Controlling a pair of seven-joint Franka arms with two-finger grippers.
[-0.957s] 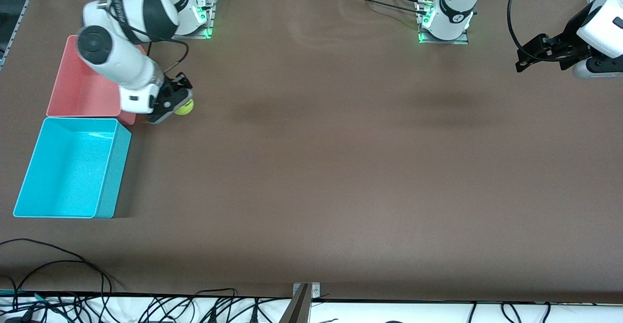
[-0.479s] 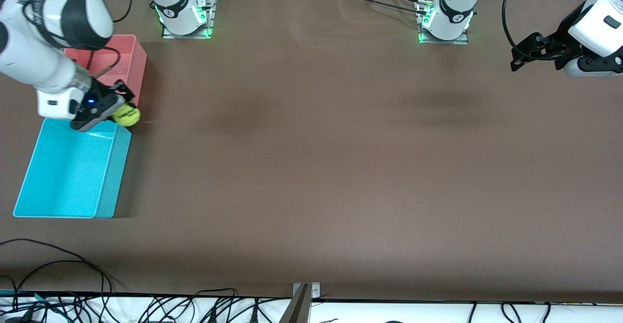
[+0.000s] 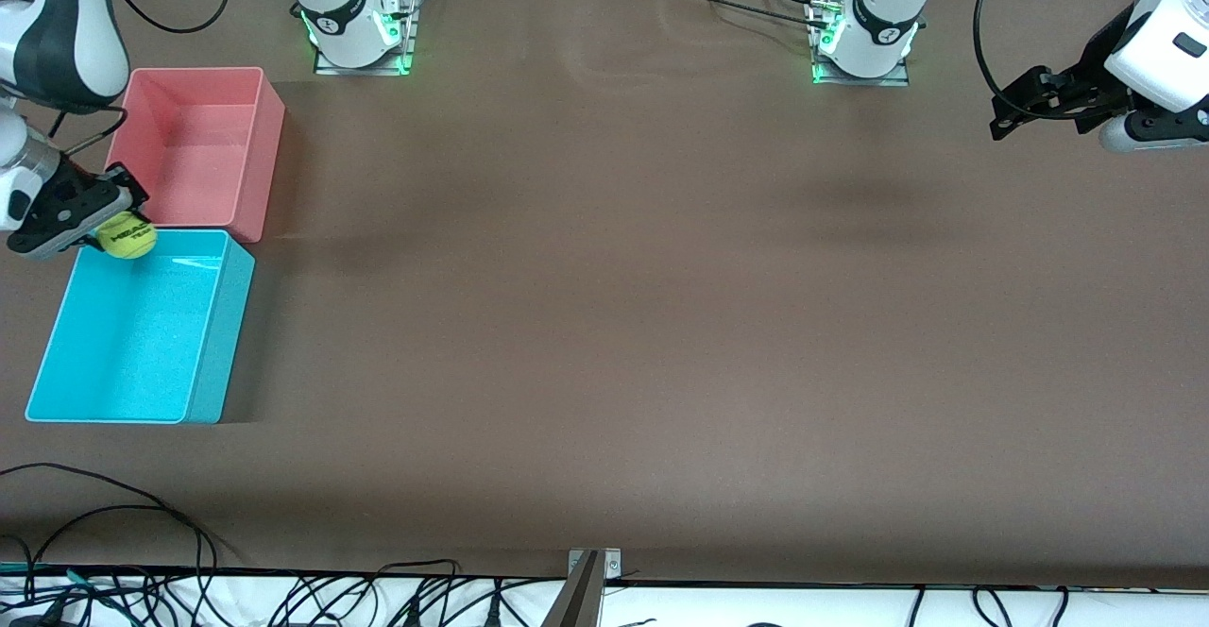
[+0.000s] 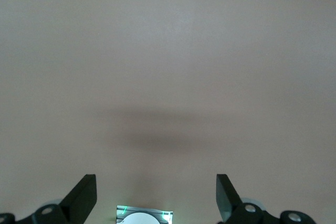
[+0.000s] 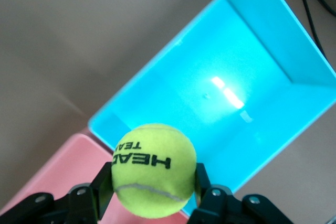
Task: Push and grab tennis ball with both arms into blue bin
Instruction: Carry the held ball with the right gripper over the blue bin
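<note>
— Yellow-green tennis ball (image 3: 127,235): where is it, you ask?
— Your right claw (image 3: 99,221) squeezes it, up over the blue bin's (image 3: 52,344) edge nearest the pink bin (image 3: 269,150).
— And your left claw (image 3: 1030,103)?
— It waits with fingers spread wide, over the table (image 3: 614,325), well apart from the blue bin.

1. A pink-red bin (image 3: 196,149) is sitting open on the brown tabletop (image 3: 623,306), toward the right arm's end.
2. Black cables (image 3: 113,580) are lying tangled along the tabletop's edge nearest the front camera.
3. A metal bracket (image 3: 593,566) is showing at that same edge, mid-length.
</note>
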